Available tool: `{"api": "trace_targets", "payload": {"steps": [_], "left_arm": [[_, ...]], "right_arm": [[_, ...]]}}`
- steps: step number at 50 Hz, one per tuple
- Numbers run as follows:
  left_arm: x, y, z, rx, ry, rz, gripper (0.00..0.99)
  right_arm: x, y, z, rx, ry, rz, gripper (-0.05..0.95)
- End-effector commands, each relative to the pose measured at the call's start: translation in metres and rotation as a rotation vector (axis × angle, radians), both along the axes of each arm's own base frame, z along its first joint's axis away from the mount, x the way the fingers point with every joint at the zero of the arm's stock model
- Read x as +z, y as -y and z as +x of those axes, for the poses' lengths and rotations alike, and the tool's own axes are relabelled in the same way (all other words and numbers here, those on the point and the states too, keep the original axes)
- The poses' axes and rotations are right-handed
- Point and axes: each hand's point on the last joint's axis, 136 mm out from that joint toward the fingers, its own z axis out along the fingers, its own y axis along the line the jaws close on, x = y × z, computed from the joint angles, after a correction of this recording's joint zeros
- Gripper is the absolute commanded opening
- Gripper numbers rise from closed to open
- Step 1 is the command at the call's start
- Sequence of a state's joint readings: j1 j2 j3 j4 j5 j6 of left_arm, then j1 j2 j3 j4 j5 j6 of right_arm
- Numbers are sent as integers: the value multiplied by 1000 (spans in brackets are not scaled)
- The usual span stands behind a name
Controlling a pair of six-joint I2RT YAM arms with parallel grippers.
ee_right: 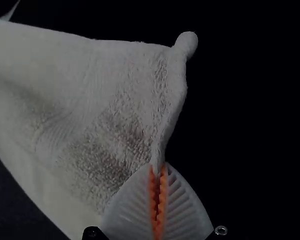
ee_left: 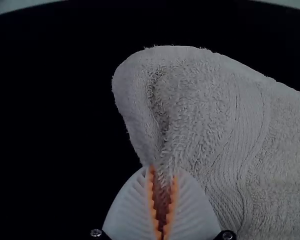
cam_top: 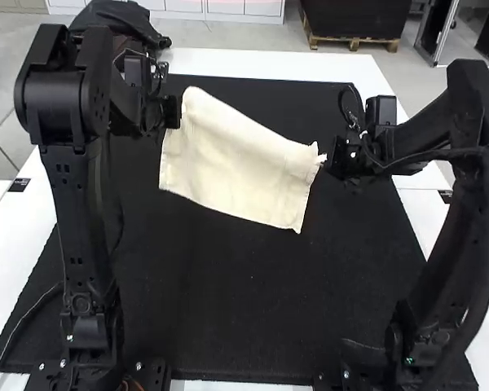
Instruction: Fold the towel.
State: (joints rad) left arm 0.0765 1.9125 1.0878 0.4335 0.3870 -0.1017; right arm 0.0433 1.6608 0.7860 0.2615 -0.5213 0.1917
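Left gripper: fingers closed on towel edge. Right gripper: fingers pinching opposite end. Both arms above black mat.

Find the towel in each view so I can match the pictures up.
High view: the towel is just above the middle, stretched out between the arms.
Left wrist view: pinched in the left gripper, spreading out beyond its fingertips.
Right wrist view: pinched by its edge in the right gripper, also spreading out beyond.
Shared landmark: the black mat behind it.
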Motion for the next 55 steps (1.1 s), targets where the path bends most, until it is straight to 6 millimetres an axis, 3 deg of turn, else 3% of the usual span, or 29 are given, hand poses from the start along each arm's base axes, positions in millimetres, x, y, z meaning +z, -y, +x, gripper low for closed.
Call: {"api": "trace_targets", "payload": {"steps": [1,22,36,55], "left_arm": [[7,-10,-4,54,5,-53,26],[-25,-2,-28,7,-35,-69,26],[-24,-4,-32,22,82,-80,26],[-48,-13,-43,50,-23,-98,26]], "right_arm": [[8,11,0,-25,24,5,-26],[-3,7,-14,3,-7,19,-26],[12,1,-27,38,26,45,-26],[13,-6,-40,54,-13,100,-26]]}}
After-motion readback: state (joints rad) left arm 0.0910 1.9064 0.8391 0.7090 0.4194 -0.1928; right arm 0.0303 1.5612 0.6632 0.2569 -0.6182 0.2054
